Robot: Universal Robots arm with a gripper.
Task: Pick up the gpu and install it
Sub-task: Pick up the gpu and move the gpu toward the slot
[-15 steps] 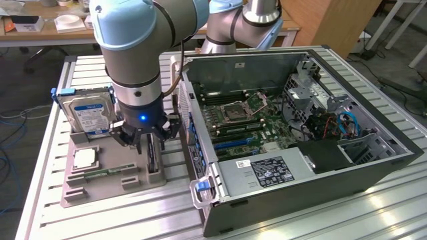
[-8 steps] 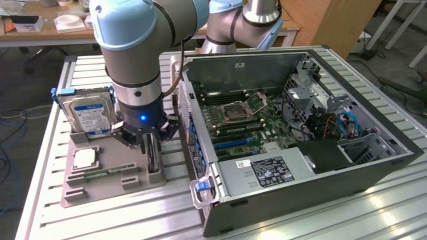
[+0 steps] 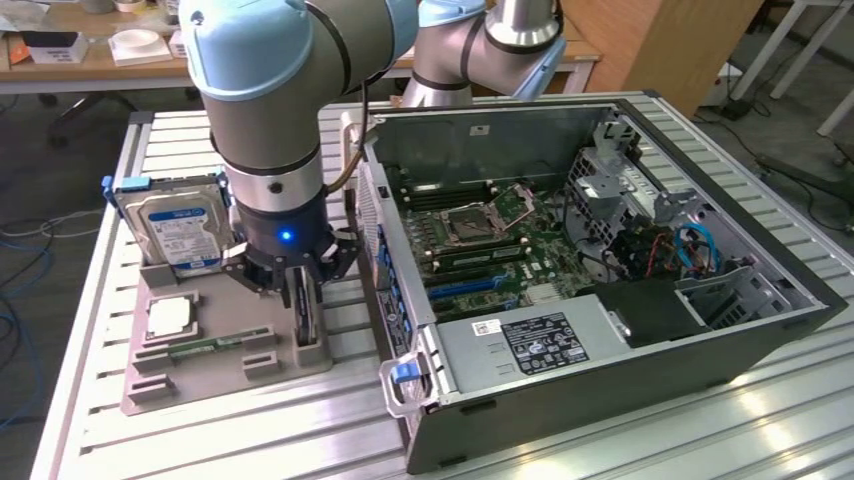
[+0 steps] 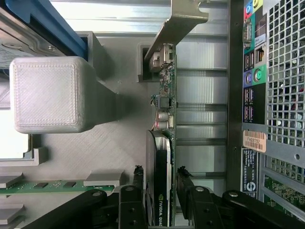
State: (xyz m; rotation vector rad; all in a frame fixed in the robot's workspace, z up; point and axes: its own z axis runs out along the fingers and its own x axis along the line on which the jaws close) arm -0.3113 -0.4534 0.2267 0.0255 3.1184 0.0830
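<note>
The gpu (image 3: pixel 307 322) stands on its edge in a slot of the grey holder tray (image 3: pixel 200 375), just beside the open computer case (image 3: pixel 747 260). In the wrist view the gpu (image 4: pixel 162 119) is a thin dark card with a green board edge, and its silver bracket (image 4: pixel 178 24) is at the far end. My gripper (image 3: pixel 296 290) has come down over the card. The gripper (image 4: pixel 160 174) is part shut, with one finger (image 4: pixel 138 179) on each side of the card. The motherboard's blue slots (image 3: pixel 467 285) lie inside the case.
A blue-labelled hard drive (image 3: pixel 180 225) stands upright at the tray's back. A processor chip (image 3: pixel 171 317) and a green memory stick (image 3: pixel 214 347) lie on the tray. The case's rear port panel (image 4: pixel 250 71) is close beside the card. A grey block (image 4: pixel 45 93) of the tray rises nearby.
</note>
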